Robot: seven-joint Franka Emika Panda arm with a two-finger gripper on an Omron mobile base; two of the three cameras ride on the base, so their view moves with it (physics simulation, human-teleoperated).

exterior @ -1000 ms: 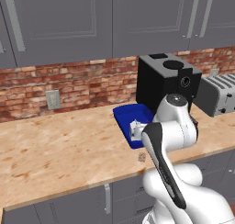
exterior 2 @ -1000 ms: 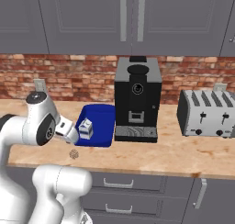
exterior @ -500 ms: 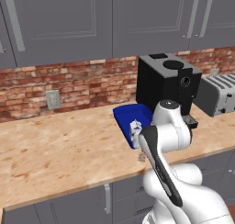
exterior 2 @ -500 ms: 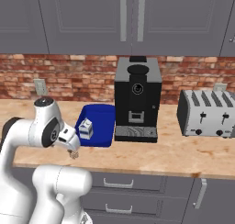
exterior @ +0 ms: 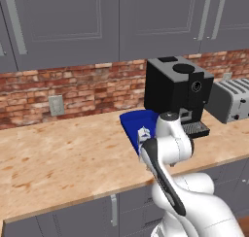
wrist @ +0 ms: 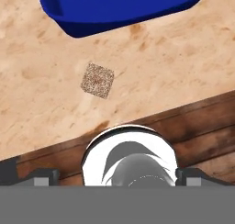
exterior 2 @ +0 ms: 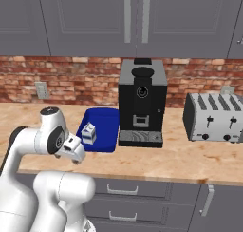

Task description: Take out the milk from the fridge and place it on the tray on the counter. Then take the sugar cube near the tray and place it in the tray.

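Milk (exterior 2: 88,132) stands in tray (exterior 2: 107,143); sugar cube (wrist: 97,80) lies outside; gripper (wrist: 117,177) gapes.

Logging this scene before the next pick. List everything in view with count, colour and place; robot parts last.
tray: one, dark blue, on the counter left of the coffee machine
milk: one, white with blue band, upright in the tray
sugar cube: one, speckled tan, on the counter just outside the tray
coffee machine: one, black, against the brick wall
toaster: one, grey, right of the coffee machine
counter: one, tan wood-grain
wall outlets: two, grey, on the brick wall
gripper: one, open, over the counter edge near the sugar cube
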